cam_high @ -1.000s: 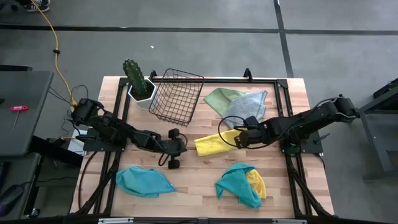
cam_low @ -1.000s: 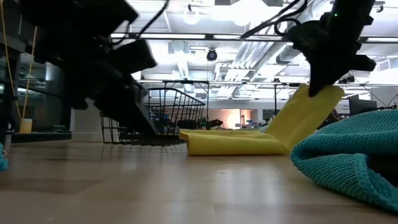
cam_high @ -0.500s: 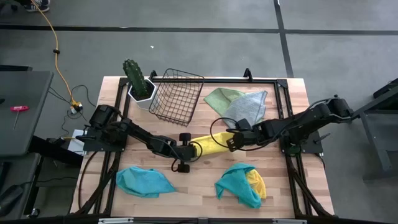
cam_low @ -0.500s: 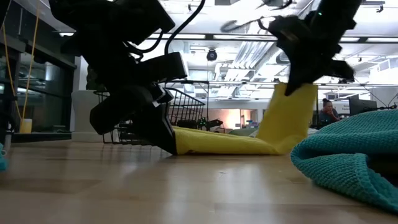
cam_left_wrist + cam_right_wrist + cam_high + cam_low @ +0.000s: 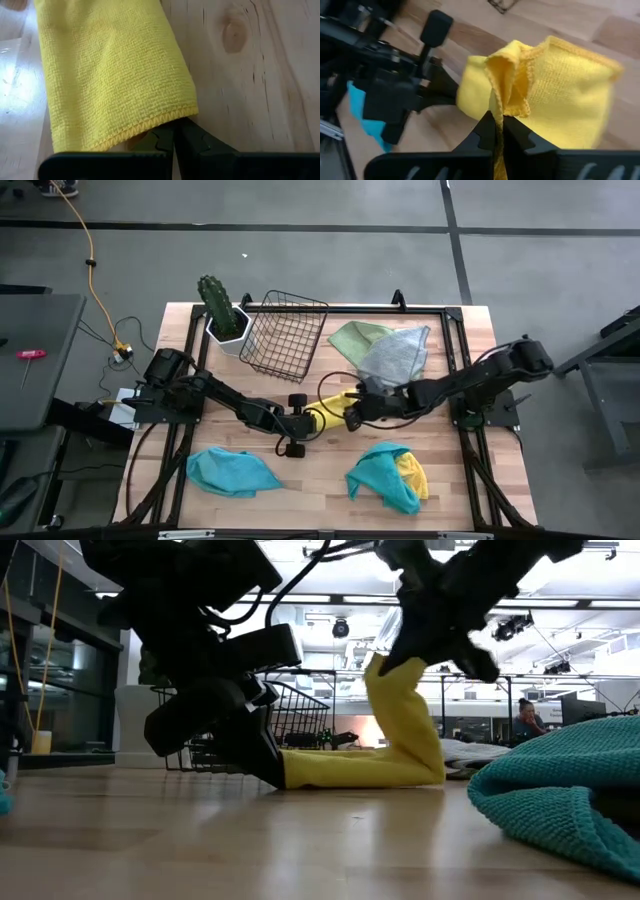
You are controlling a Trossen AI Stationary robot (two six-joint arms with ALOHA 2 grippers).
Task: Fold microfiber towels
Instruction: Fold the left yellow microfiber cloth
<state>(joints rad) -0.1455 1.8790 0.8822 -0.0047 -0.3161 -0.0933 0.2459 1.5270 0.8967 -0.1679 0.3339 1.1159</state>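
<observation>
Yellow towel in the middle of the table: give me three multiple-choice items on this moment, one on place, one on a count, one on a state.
1. Where is the black wire basket?
A. Beside the potted cactus
B. On the grey towel
C. At the table's near edge

2. How many teal towels lie on the table?
A. One
B. Two
C. Four

3. What state is the yellow towel in?
A. Lying flat and untouched
B. One end pinned at the table by the left gripper, the other end lifted by the right gripper
C. Inside the basket

Answers:
1 A: the high view shows the basket right next to the cactus pot.
2 B: one teal towel lies at near left, another at near right.
3 B: the low view shows one end raised and the other held down on the wood.
</observation>
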